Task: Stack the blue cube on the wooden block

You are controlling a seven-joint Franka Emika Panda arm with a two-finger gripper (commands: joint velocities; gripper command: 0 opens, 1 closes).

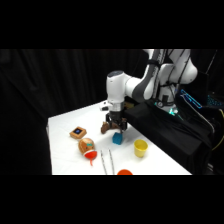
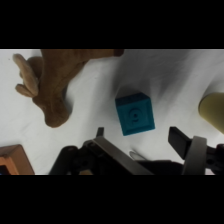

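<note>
- The wooden block (image 1: 78, 132), flat with its dark blue square mark up, is lying toward the left of the white counter (image 1: 65, 160), well apart from the tool.
- A striped ball-like object (image 1: 86, 146) is sitting just in front of the block, and metal tongs (image 1: 107, 161) are lying to its right.
- A dark brown figure (image 2: 52, 85) is standing just left of the tool.
- The tool (image 1: 115, 127) is hanging directly above the blue cube (image 1: 117, 138); in the wrist view its fingers are standing wide, empty, with the cube (image 2: 134, 114) lying just ahead of the gap, slightly turned.
- The move ahead probably calls for a straight descent, the fingers straddling the cube's flat sides.
- A yellow cup (image 1: 141, 147) is standing near the cube's right.
</note>
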